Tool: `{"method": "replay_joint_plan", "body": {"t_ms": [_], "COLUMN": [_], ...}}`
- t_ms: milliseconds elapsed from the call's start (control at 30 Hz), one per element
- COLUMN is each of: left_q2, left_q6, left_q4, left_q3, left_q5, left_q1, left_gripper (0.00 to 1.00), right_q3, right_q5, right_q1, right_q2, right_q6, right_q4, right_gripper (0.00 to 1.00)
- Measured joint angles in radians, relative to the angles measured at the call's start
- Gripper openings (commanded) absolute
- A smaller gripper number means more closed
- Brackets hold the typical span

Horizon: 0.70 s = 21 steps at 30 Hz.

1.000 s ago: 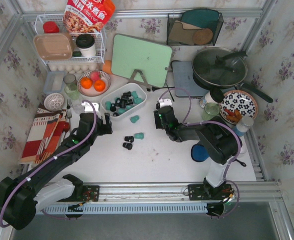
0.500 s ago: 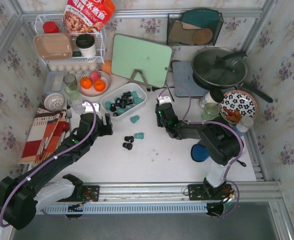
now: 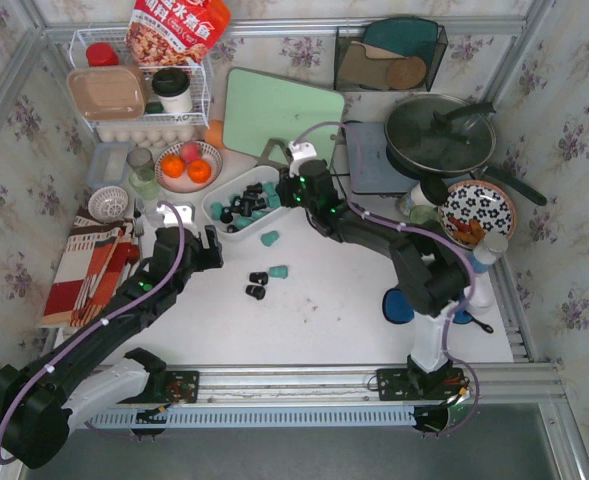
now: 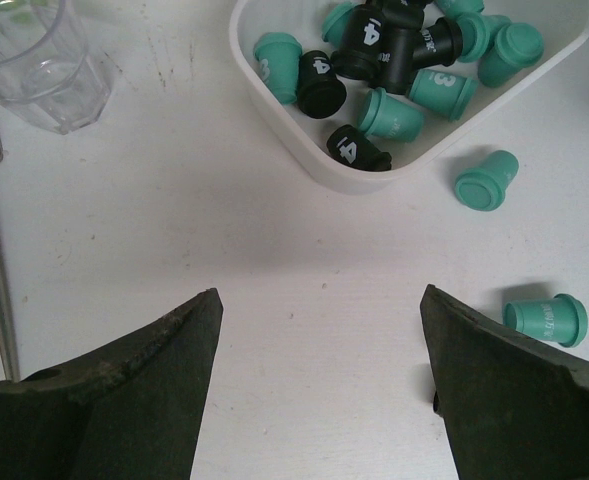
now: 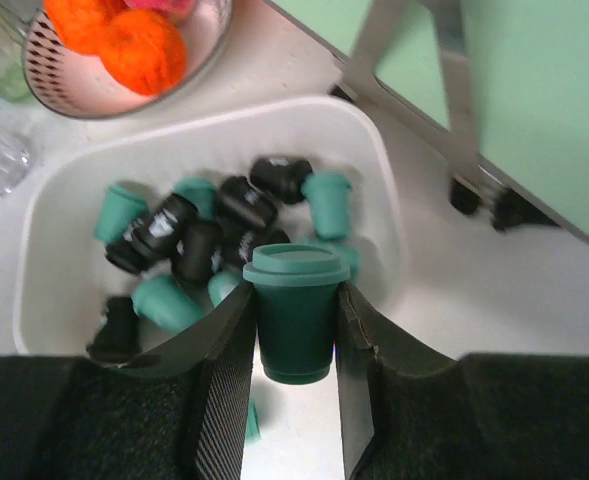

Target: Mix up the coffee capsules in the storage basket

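The right claw (image 5: 294, 300) pinches one teal capsule (image 5: 295, 335), rim up, over the edge of the storage basket (image 5: 59, 250). Teal and black coffee capsules (image 5: 219, 225) lie heaped inside it. The left claw (image 4: 319, 375) hangs spread above the table (image 4: 174, 230). Nearby, black pods (image 4: 371, 30) read "4" and a teal pod (image 4: 444, 88) reads "3". Loose teal pods (image 4: 486, 182) lie outside on the table.

- My right claw (image 5: 294, 300): black matt fingers (image 5: 224, 390), grainy and felt-like lower down.
- The green capsule (image 5: 294, 335) pinched in it, over the storage basket (image 5: 44, 220): smooth plastic with a dull sheen.
- The storage basket: white plastic, smooth, faintly glossy.
- The coffee capsules (image 4: 392, 115) inside it: smooth matt plastic, teal or black.
- My left claw (image 4: 319, 300): dark, matt, scuffed rough along the edges.
- The glass (image 4: 39, 60) left of the basket: clear, glossy.
- The table (image 4: 174, 220) around the basket: white, matt, grey-scuffed.
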Motion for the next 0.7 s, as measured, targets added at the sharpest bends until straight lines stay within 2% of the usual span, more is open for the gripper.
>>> {"method": "replay_joint_plan", "body": {"t_ms": [233,333,433,700], "left_q2": [-0.011,-0.013,-0.014,-0.001], "left_q6": [-0.006,-0.007,-0.007,-0.011], "left_q4": [-0.002,-0.007,-0.008,-0.008], "left_q3": [-0.001,-0.001,-0.001,-0.001], "left_q5": [-0.009,-0.01,-0.01,-0.009], "left_q1": [0.0,0.0,0.0,0.0], "left_gripper": [0.83,0.83,0.83,0.83], "right_q3": [0.352,0.442,0.449,0.363], "right_q5": [-0.026,0.003,0.024,0.042], "right_q1": [0.001,0.001,0.001,0.001], "right_q2": [0.28,0.357,0.375,0.283], "right_q6": [-0.008,-0.008,-0.001,0.012], "right_q4": [-0.078,-0.149,-0.215,-0.251], "right_gripper": [0.49,0.57,0.65,0.65]}}
